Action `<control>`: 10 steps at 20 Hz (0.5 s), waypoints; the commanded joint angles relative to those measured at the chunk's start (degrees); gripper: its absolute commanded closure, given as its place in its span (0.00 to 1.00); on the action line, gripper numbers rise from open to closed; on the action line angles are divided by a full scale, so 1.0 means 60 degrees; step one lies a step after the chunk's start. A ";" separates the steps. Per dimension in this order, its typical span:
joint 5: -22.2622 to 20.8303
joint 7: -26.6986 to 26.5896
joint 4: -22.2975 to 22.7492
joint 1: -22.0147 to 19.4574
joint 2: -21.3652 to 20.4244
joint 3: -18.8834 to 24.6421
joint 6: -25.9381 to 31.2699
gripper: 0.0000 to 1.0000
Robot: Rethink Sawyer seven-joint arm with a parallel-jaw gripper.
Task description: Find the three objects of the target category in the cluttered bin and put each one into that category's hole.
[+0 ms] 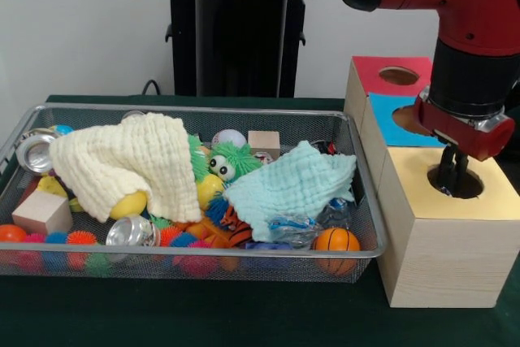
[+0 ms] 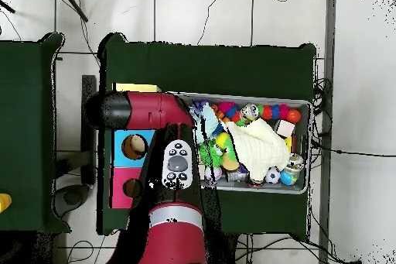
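The wire mesh bin (image 1: pixel 244 110) stands at the left, full of toys; it also shows in the overhead view (image 2: pixel 305 108). No spotted fabric bundle shows in it; two cloths cover much of the pile. The yellow-topped wooden box (image 1: pixel 487 201) stands right of the bin, nearest the camera. My gripper (image 1: pixel 452 170) hangs straight down with its tip inside that box's dark round hole (image 1: pixel 470 186). Nothing shows in the gripper. In the overhead view the arm hides the gripper and the hole; only a sliver of the yellow top (image 2: pixel 138 87) shows.
The blue-topped box (image 1: pixel 388 119) and the red-topped box (image 1: pixel 390 75) stand behind the yellow one. In the bin lie a cream cloth (image 1: pixel 122 164), a light blue cloth (image 1: pixel 292 184), a green plush (image 1: pixel 231 160), an orange ball (image 1: pixel 336 241), a wooden block (image 1: pixel 41 210) and spiky balls (image 1: pixel 81 241).
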 commanded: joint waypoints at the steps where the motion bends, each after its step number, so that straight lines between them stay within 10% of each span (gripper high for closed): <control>1: -0.1160 -0.2669 0.1481 -0.0664 -0.0299 0.0971 0.2149 1.00; 10: -0.1692 -0.3493 0.2021 -0.1645 -0.1380 0.1629 0.2734 1.00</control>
